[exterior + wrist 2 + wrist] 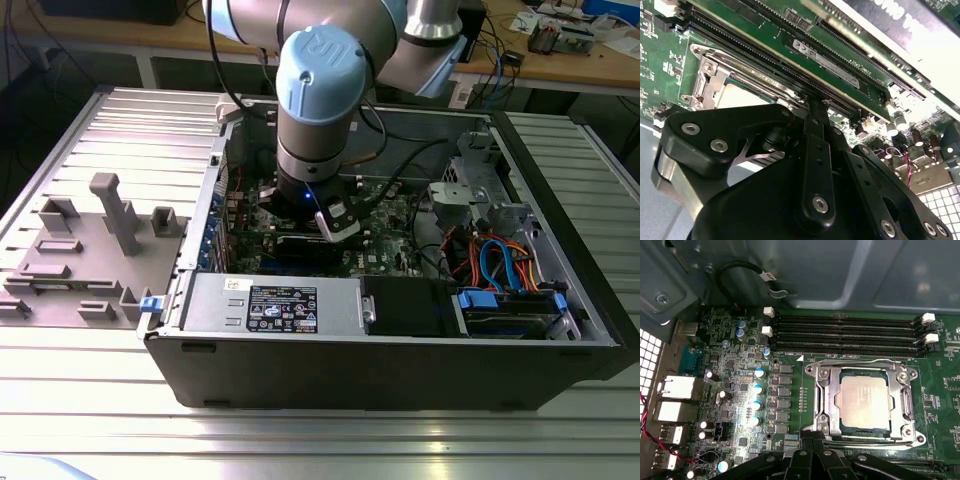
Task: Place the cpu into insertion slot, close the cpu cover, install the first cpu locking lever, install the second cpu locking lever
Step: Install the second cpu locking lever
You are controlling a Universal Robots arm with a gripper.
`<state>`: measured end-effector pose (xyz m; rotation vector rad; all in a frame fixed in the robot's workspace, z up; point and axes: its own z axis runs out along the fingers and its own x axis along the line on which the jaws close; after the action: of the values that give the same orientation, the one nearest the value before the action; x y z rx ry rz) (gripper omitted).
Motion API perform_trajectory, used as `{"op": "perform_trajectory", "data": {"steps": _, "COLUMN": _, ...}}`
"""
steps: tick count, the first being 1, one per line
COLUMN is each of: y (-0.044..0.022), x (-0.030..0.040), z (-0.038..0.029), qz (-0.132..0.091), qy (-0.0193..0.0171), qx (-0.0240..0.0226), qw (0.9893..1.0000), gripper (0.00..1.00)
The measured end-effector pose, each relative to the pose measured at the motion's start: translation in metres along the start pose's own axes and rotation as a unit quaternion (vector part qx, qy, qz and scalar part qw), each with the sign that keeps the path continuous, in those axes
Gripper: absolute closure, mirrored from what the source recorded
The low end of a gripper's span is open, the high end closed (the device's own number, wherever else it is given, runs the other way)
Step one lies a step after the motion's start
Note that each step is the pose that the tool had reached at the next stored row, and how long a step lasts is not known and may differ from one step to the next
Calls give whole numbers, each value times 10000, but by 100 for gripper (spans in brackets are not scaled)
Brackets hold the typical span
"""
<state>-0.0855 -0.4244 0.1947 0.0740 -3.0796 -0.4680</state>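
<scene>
The cpu [863,402], a silver square chip, lies flat in the insertion slot [841,428] on the green board. The cpu cover [826,390] is folded down around it, so the chip shows through its window. One wire locking lever [860,361] runs along the socket side next to the memory slots. A second lever [870,441] runs along the opposite side. My gripper [812,436] is shut, its black tips together at one end of that second lever by a socket corner. I cannot tell whether it pinches the wire. In the second wrist view the gripper [812,102] stands over the cover [707,75] and the cpu [737,96].
Long black memory slots [845,332] lie beside the socket, and a row of capacitors [758,390] stands on its other side. The arm [318,120] reaches down into the open computer case [400,365]. A grey fixture plate [90,250] lies on the exterior view's left.
</scene>
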Motion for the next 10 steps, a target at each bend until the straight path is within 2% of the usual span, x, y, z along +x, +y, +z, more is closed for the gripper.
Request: {"op": "perform_trajectory", "data": {"steps": 10, "y": 31, "x": 36, "z": 12, "qz": -1, "qy": 0, "qx": -9, "qw": 10000, "gripper": 89}}
